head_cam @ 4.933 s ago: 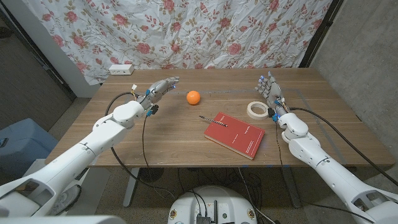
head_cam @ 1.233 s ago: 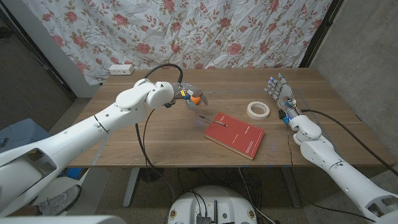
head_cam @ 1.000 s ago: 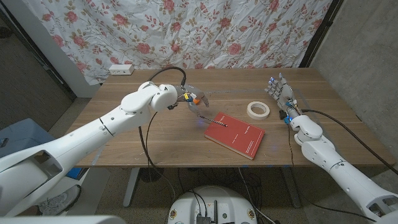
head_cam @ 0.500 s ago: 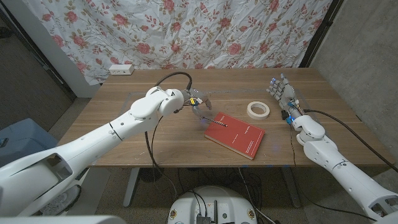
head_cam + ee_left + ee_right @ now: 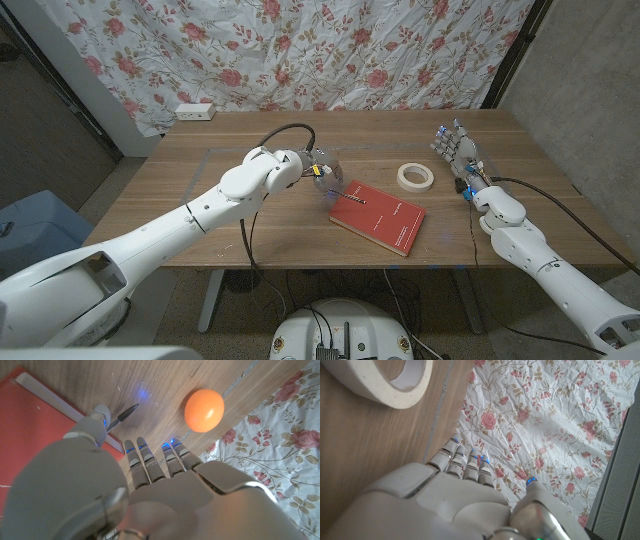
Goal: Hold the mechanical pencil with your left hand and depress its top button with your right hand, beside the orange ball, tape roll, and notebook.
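The mechanical pencil [image 5: 353, 198] lies across the far-left corner of the red notebook [image 5: 385, 220], its dark tip [image 5: 125, 413] sticking out over the wood. My left hand [image 5: 323, 172] hovers just over that tip end with fingers extended and holds nothing; the thumb [image 5: 93, 424] is right beside the pencil. The orange ball [image 5: 204, 406] sits a little beyond the fingertips. The tape roll [image 5: 415, 177] lies right of the notebook. My right hand [image 5: 455, 150] stands beside it with fingers spread toward the curtain, empty. The notebook [image 5: 35, 430] edge and tape roll [image 5: 390, 380] also show in the wrist views.
A white power strip [image 5: 194, 111] lies at the table's far left edge. A floral curtain [image 5: 300, 50] hangs behind the table. Bare wood stretches in front of the notebook and across the left half.
My left arm has swung right from the ball area to the notebook's left corner, ending over the pencil's tip. The right hand has drifted slightly right.
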